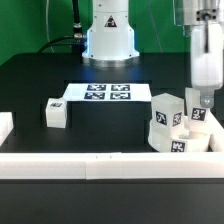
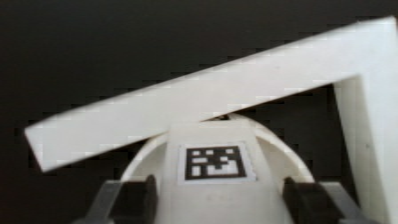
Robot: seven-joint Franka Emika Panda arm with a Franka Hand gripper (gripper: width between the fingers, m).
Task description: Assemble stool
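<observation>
My pincer (image 1: 200, 104) hangs low at the exterior view's right, directly over the huddle of white stool parts (image 1: 176, 132) gathered there. In that view my fingertips reach down among the topmost tagged faces of the huddle, and I cannot make out where one part ends and the next begins.

From my wrist, one straight-sided white tagged part (image 2: 217, 160) sits right between my fingers (image 2: 125, 198). Its black-and-white square tag faces the camera, squarely centred. One finger stands on each side of it, close against its flanks. My jaws are spread about as wide as the part, but I cannot tell whether the pads press on it or only flank it.

Beyond the part, two white border rails (image 2: 214, 85) meet in a corner, so the huddle lies near that corner of the black table (image 1: 30, 85).

One loose leg block (image 1: 57, 112) lies well apart from me, toward the exterior view's left, with a tag showing on its top. The marker board (image 1: 102, 93) lies flat between that block and the huddle, in front of my base (image 1: 110, 35).
</observation>
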